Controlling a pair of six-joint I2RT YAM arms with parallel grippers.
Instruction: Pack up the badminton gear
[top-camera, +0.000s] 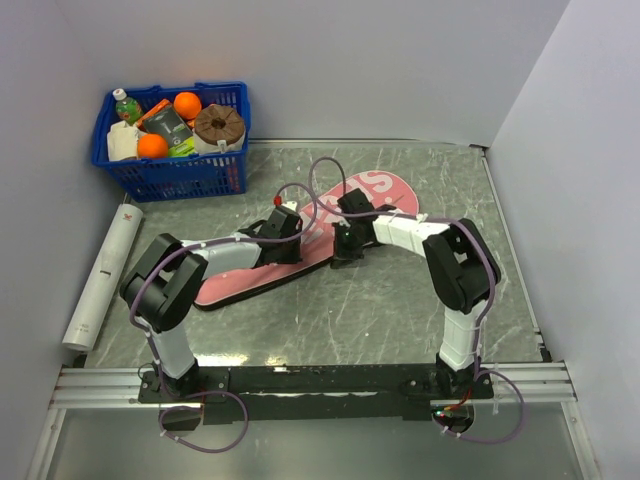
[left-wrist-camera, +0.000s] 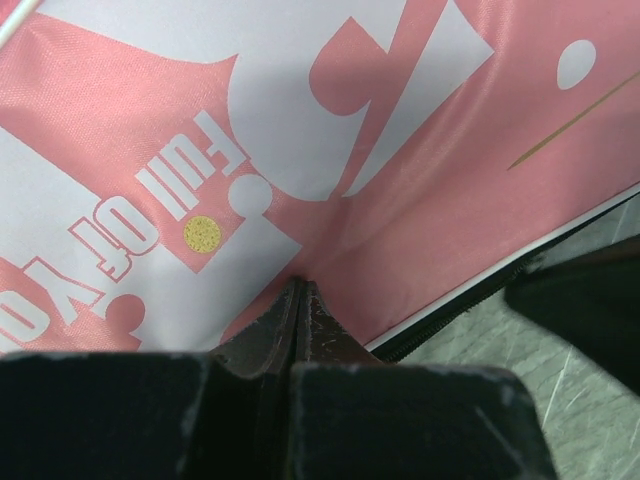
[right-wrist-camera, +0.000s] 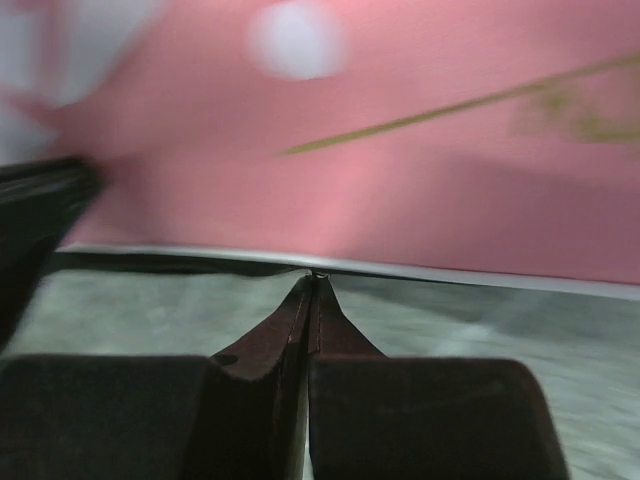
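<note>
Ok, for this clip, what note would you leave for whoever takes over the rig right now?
Left gripper: shut, tips pressed on the top face of the pink racket-shaped fabric case with black edge; whether it pinches the fabric is unclear.
Right gripper: shut, tips at the case's black edge.
The case lies flat mid-table. The long white tube lies apart from it, far left.
Rackets and shuttlecocks are not in view; they may be inside the case.
Left to do: pack the tube and confirm the case is closed.
</note>
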